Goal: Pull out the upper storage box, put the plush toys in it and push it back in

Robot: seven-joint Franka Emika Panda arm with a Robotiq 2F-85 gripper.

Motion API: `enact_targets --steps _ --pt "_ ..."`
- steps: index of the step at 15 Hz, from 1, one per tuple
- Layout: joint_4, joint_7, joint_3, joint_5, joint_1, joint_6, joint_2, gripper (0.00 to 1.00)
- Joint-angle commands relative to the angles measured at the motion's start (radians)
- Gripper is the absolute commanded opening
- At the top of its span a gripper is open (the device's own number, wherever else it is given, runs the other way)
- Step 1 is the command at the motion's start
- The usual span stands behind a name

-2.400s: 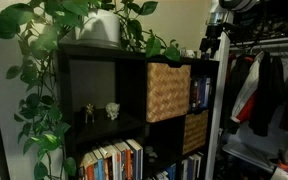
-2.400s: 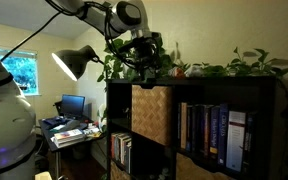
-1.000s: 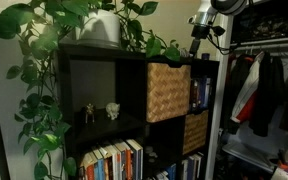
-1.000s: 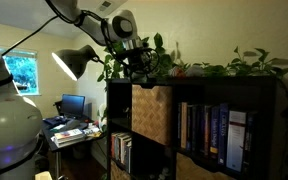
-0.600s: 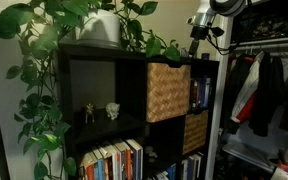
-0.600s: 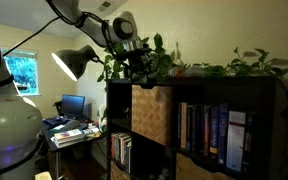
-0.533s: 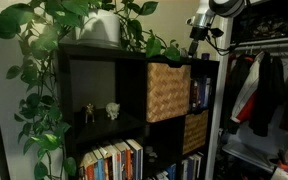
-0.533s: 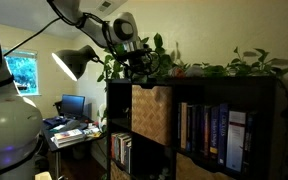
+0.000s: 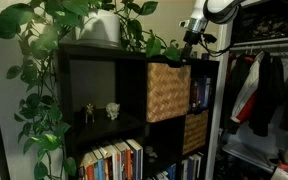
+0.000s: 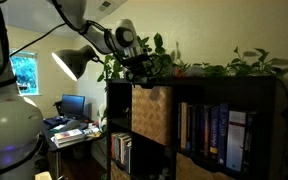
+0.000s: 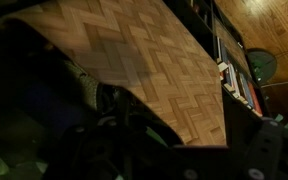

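Gripper (image 9: 191, 35) hovers just above the shelf (image 9: 104, 52), over the box (image 9: 168, 90); its jaws are spread wide. The box sticks partly out of the shelf's upper cubby, beside books (image 9: 201, 93)

leafy plant (image 9: 42, 24) tops the shelf (image 9: 96, 50), books (image 9: 114, 161) stand below.

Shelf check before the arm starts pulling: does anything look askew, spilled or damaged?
Nothing stands out. In an exterior view the upper box sits square and partly out, the books stand upright, and the two figurines stand side by side. No spill or damage shows.
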Motion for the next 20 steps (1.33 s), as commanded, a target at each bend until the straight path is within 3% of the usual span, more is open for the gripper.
enact_targets --steps 1,20 --pt "-0.029 -0.051 -0.001 -0.001 0.021 0.067 -0.003 1.0" --pt "-0.116 -0.178 -0.006 -0.003 0.03 0.313 0.071 1.0"
